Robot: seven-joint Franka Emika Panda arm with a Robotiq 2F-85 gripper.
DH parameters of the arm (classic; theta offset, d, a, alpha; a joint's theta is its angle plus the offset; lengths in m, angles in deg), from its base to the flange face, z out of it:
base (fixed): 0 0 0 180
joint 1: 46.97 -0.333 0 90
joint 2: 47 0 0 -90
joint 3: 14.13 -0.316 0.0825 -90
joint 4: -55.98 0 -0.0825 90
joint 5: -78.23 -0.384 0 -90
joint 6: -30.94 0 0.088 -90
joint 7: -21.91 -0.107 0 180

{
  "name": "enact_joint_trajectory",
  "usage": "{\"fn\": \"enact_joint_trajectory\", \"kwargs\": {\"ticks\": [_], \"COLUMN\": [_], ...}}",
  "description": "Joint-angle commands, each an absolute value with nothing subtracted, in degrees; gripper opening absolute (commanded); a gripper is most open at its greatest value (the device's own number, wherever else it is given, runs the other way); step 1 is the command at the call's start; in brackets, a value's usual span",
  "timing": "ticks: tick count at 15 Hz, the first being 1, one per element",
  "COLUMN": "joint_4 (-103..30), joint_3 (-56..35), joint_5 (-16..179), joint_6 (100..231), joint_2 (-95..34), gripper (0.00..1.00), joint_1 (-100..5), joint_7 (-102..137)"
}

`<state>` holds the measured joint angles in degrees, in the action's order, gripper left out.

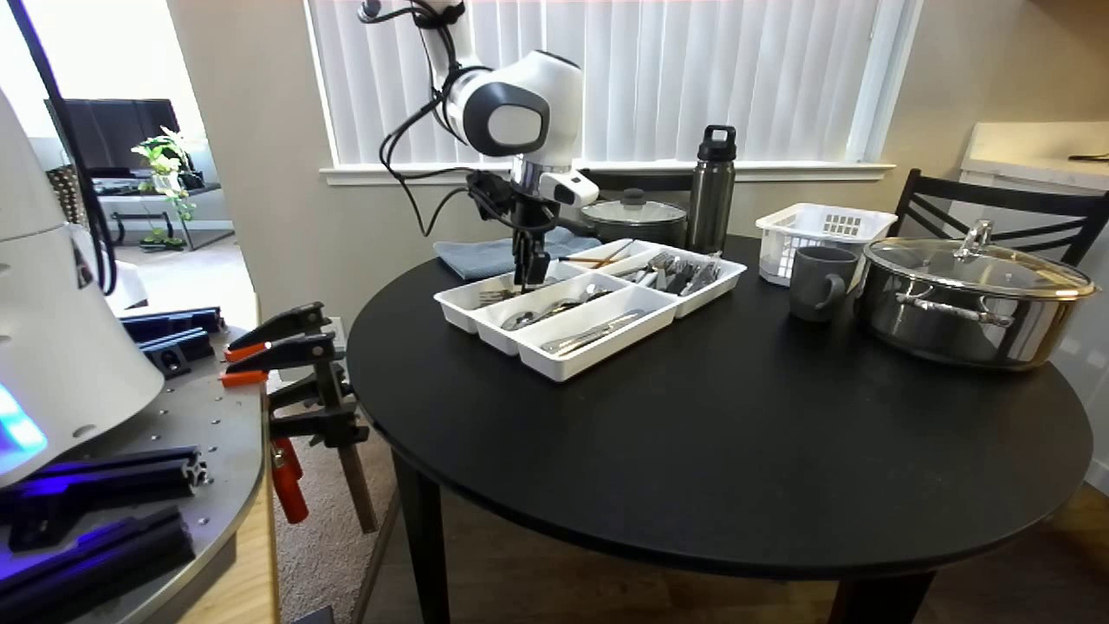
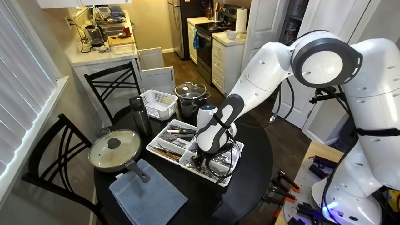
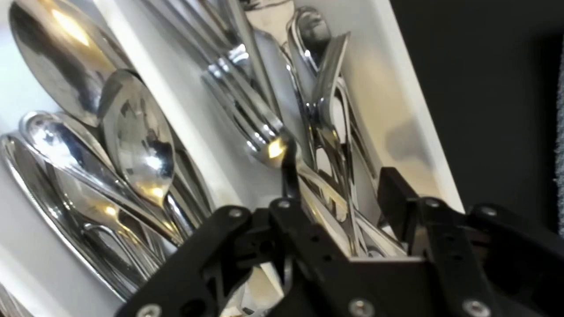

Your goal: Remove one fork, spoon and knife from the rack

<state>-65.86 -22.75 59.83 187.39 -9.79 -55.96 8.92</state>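
Fork [image 3: 268,145] in the rack [image 3: 412,88] lies directly below the hand [image 3: 341,187], its neck showing between the parted fingers [image 3: 396,204]. The hand stands partly open with nothing clamped in it; whether a fingertip touches the fork, I cannot tell. Spoons [image 3: 139,136] lie beside the hand, one compartment over.

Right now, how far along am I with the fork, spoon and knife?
Done: nothing I can see; no removed piece shows outside the rack. Under way, apparently: picking a fork. The gripper stands open over the forks, none clamped. Left: lifting a fork out, then a spoon and a knife; both kinds lie in the rack.
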Motion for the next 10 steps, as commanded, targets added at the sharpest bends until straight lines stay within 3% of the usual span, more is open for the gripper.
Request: {"fn": "enact_joint_trajectory", "kwargs": {"ticks": [1,4,10], "joint_4": [-65.1,-64.9,-65.6], "joint_3": [-21.5,-21.3,-20.4], "joint_5": [60.8,60.9,62.0], "joint_6": [188.4,188.2,187.8], "joint_2": [-7.7,-7.7,-10.2], "gripper": [0.21,0.03,0.03], "joint_1": [-57.6,-58.3,-59.3], "joint_7": [6.5,6.4,6.0]}}
